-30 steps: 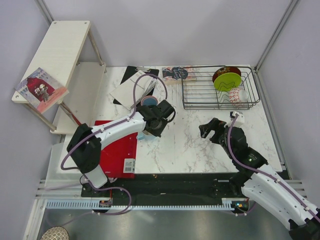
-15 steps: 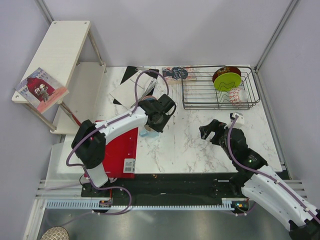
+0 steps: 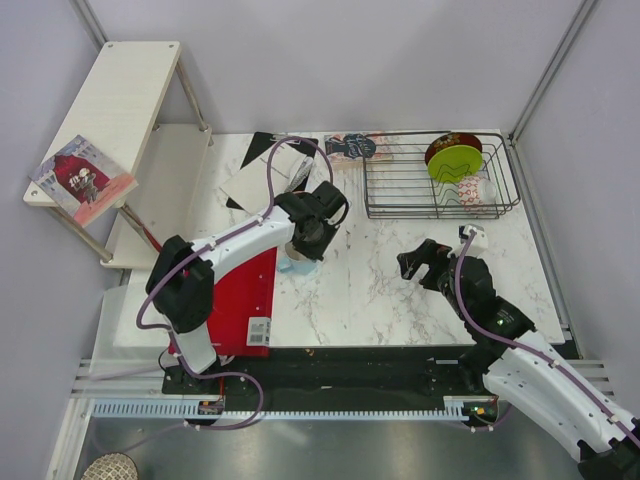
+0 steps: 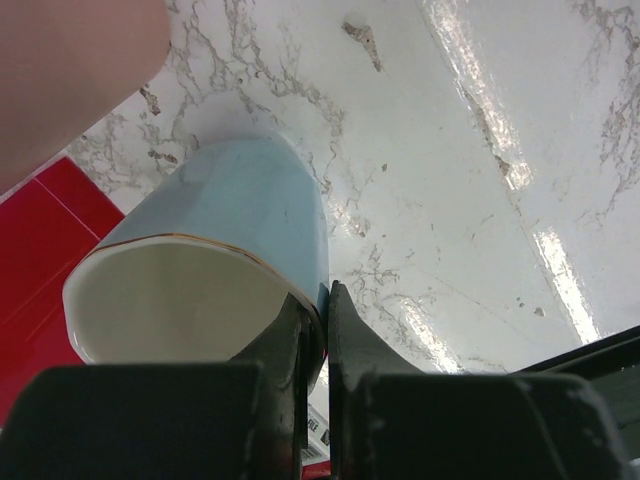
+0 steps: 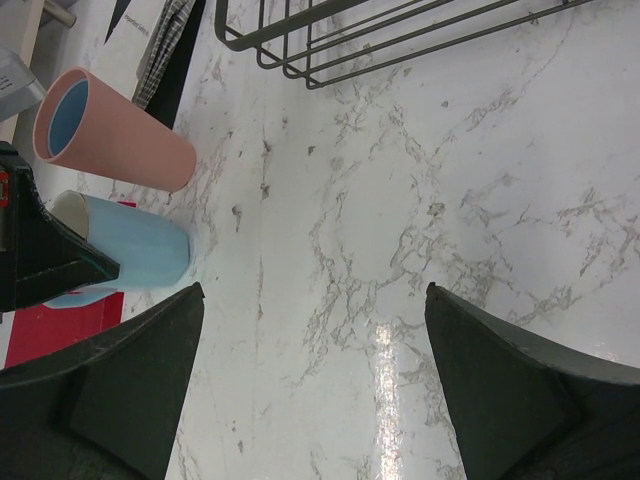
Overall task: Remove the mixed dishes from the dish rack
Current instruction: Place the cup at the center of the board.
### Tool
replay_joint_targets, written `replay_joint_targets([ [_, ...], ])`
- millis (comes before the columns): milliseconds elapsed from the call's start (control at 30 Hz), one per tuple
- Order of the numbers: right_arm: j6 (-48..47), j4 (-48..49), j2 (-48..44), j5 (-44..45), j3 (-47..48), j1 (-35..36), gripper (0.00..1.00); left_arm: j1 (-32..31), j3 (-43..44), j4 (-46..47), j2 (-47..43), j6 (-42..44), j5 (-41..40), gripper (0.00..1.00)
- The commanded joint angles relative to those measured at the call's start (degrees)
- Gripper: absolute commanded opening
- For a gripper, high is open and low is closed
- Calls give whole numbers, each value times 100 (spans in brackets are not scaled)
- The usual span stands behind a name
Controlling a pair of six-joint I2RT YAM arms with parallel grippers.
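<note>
The marble counter point(image 3: 380, 290) fills most of the overhead view, with a pale wooden shelf point(image 3: 120, 100) off its far left corner. The black wire dish rack point(image 3: 400, 185) sits at the far right of the counter. A lime-green plate point(image 3: 455, 162) stands on edge in it, a dark red plate point(image 3: 455, 142) stands just behind that, and a pale patterned dish point(image 3: 470, 190) lies just in front of them. A red board point(image 3: 235, 300) lies at the near left.

The left arm reaches over the counter's left-centre, beside the board's right edge. From overhead, its end effector point(image 3: 300, 255) covers nearly everything beneath it, and only a sliver of the blue cup point(image 3: 293, 266) shows. The left wrist view shows the grip: the left end effector point(image 4: 325, 300) is clamped almost closed on the cup's rim point(image 4: 230, 220), with the wall pinched between the fingers. The cup's base is at the counter, though I cannot tell whether it touches. A pink cup point(image 4: 70, 70) edges into that frame.

The right end effector point(image 3: 425, 262) hovers right of centre, near the rack, spread wide and holding nothing. Its own camera shows both cups side by side: the pink cup point(image 5: 115, 135), blue inside, just beyond the blue one point(image 5: 135, 255).
</note>
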Motion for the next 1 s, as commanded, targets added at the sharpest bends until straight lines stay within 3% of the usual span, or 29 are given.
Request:
replay_joint_targets([
  [0, -59, 41, -21, -33, 10, -9, 98, 118, 189, -258, 121, 167, -533, 2],
  [200, -76, 23, -30, -33, -7, -1, 98, 154, 198, -302, 103, 158, -516, 3],
  [333, -103, 32, 49, -42, 19, -9, 98, 145, 172, -320, -11, 97, -516, 37],
  [433, -111, 41, 84, -25, 37, -1, 98, 153, 154, -328, -151, 53, -560, 50],
  [767, -155, 50, 146, -16, 125, -9, 98, 101, 505, -627, -687, -44, -840, 61],
  [967, -339, -3, 225, 160, 361, -9, 98, -162, 1462, -1215, -1196, -96, -1507, 67],
])
